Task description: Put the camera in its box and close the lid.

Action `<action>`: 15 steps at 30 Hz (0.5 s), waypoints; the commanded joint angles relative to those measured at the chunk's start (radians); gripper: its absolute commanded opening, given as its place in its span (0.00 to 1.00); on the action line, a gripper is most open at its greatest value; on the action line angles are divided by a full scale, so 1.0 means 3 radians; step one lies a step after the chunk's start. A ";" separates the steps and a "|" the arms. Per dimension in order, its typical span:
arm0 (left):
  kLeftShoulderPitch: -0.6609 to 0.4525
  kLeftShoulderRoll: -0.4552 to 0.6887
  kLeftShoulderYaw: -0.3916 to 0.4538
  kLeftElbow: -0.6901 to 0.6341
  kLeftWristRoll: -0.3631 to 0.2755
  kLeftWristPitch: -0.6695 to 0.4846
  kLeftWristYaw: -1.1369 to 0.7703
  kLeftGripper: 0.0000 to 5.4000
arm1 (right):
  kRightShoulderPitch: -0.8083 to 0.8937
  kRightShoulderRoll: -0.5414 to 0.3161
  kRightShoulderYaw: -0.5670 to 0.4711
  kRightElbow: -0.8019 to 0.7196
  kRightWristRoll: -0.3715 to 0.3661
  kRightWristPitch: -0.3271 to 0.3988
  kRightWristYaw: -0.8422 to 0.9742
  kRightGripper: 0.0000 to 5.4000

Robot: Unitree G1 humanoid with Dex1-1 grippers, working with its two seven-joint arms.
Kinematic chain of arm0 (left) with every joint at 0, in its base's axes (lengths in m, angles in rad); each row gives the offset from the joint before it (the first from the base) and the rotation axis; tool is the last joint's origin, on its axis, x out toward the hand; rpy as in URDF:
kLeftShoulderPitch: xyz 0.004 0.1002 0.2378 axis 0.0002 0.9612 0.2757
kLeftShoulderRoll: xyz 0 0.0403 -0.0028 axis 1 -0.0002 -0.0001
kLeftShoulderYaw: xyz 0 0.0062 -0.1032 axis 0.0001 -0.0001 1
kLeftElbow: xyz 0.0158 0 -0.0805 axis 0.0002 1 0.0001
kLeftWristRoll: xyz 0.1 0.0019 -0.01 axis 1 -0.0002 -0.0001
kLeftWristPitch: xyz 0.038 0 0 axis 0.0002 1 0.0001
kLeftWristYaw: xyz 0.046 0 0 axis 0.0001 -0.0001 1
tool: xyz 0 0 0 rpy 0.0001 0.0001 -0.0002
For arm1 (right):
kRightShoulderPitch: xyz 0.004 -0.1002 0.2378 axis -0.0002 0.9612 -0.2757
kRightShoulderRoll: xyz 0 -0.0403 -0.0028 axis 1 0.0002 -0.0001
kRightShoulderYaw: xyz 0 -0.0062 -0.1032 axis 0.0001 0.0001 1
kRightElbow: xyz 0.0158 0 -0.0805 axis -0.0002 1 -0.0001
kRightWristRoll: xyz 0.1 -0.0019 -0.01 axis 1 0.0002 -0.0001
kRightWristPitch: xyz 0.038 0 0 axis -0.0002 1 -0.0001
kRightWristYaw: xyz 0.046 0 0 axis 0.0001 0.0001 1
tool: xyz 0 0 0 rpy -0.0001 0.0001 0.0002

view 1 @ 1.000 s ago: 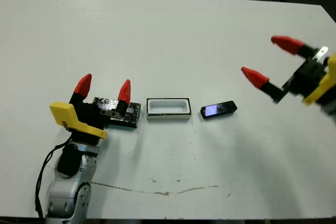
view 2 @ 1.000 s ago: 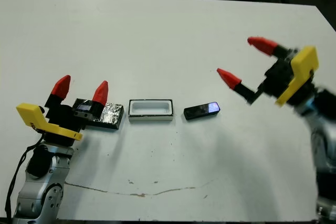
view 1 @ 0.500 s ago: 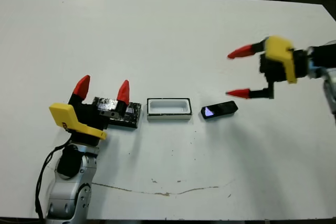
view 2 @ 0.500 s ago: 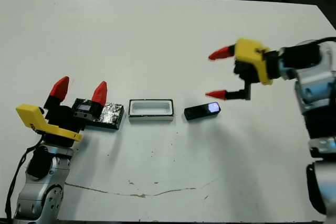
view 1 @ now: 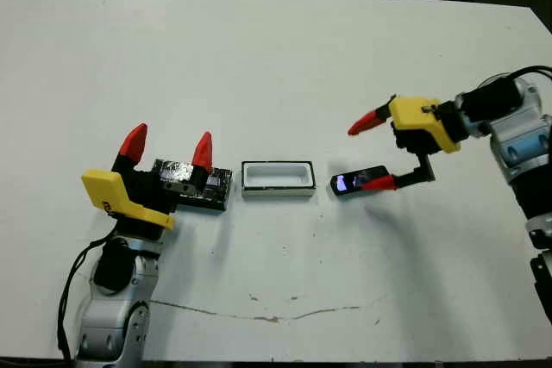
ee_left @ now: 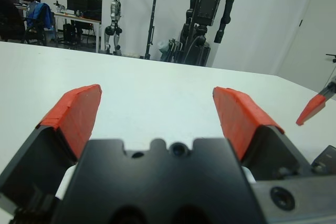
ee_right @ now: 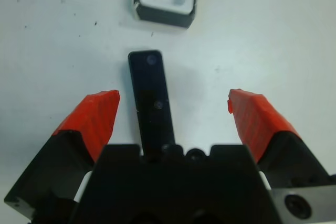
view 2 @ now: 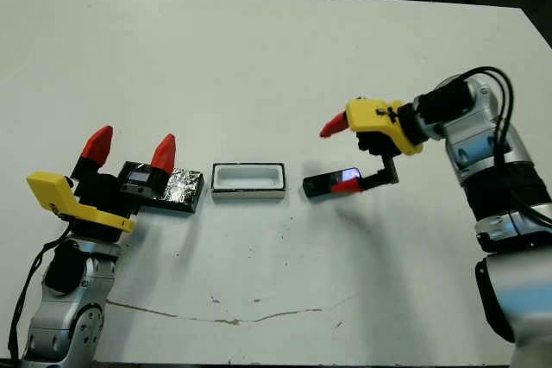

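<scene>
Counter (view 1: 276,58), white: your items lay in one row across it.
- Camera (view 1: 360,181): flat, bluish face up, long axis along the row and slightly slanted, one end pointing at the box; just right of the box, apart from it.
- Box (view 1: 276,177): open side up, mid-row.
- Lid (view 1: 191,184): left of the box, partly hidden by your left gripper (view 1: 168,146).
- Left jaws: spread wide, holding nothing.
- Right gripper (ee_right: 173,114): jaws wide apart, straddling the camera, gripping nothing.
</scene>
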 commanded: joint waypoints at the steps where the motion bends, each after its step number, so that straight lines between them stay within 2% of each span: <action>1: 0.0036 -0.0005 0.0001 -0.0003 0.0012 0.0039 0.0020 1.00 | 0.0006 0.0046 0.0027 0.0086 -0.0008 -0.0020 0.0061 1.00; 7: 0.0022 0.0002 0.0004 0.0012 0.0013 0.0025 0.0007 1.00 | 0.0047 0.0118 0.0067 0.0176 -0.0079 -0.0310 0.0017 1.00; 12: 0.0010 0.0014 0.0002 0.0012 0.0032 0.0027 0.0008 1.00 | 0.0110 0.0132 0.0065 0.0137 -0.0111 -0.0287 -0.0067 1.00; 15: 0.0008 0.0015 0.0000 0.0000 0.0025 0.0046 0.0008 1.00 | 0.0143 0.0138 0.0041 0.0152 -0.0102 -0.0333 -0.0119 0.94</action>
